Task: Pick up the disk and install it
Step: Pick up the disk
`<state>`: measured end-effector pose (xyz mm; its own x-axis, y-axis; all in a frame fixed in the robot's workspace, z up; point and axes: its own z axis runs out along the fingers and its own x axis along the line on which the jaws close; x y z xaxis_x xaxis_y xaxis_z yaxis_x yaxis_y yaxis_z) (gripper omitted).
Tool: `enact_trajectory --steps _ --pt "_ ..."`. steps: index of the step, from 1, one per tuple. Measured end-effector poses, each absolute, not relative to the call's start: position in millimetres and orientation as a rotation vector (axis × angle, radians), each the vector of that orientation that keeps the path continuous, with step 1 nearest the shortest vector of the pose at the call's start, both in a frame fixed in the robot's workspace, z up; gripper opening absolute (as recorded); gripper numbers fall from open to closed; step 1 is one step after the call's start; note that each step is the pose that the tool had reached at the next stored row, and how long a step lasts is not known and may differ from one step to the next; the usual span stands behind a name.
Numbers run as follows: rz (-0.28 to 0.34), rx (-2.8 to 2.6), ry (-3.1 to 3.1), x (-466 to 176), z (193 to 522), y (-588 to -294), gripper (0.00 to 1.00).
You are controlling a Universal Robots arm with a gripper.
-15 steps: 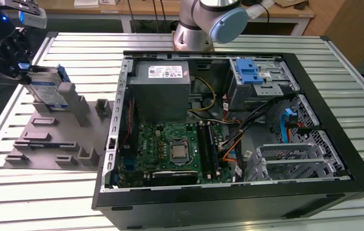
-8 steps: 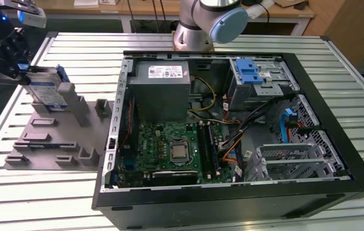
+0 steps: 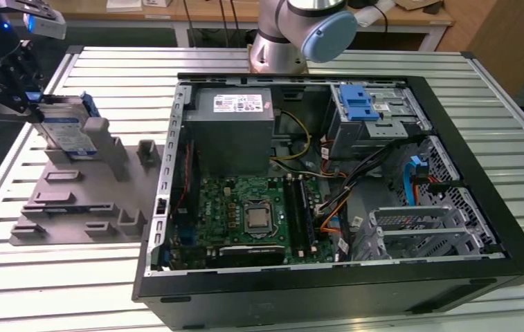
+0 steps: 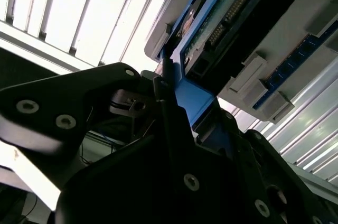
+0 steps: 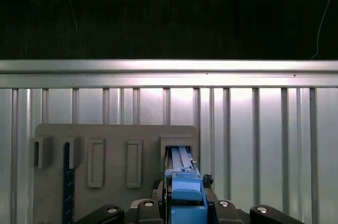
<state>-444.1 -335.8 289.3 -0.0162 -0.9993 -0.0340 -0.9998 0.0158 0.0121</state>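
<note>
**Pincer** [image 3: 25, 100]: upper left of the exterior view. Narrowed onto the disk's blue edge bracket. In the first wrist view the bracket sits between its black jaws [image 5: 185, 211].

**Disk** [image 3: 66, 128]: upper left of the exterior view, just right of the pincer. It stands on edge in a slot of the rack, label side facing the viewer, and has not been carried to the case. Its circuit-board side shows in the second wrist view [image 4: 227, 15].
- Handling, judged: rigid and fairly dense for its size. The metal faces are smooth and likely slippery. The board and connector are fragile and sensitive to knocks.
- Best hold, judged: across the plastic bracket on the narrow edges, well clear of the board, lifting straight out of the slot.

**Rack** [image 3: 68, 204]: left of frame, a grey block of slots lying flat on the counter [image 3: 59, 283].

**Case** [image 3: 336, 297]: centre to right, open on its side.
- Power supply [image 3: 229, 128]: upper middle.
- Cage [image 3: 372, 114]: upper right, with a blue latch, well apart from the disk.
</note>
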Motion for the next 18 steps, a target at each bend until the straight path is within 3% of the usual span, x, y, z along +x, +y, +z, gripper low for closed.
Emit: enact_trajectory --steps 9,10,18 --pt "0.05 -2.196 2.224 -444.1 289.3 -335.8 0.39" --pt "0.051 -2.196 2.224 -444.1 289.3 -335.8 0.45" --pt "0.05 -2.196 2.224 -444.0 290.3 -335.8 0.45"
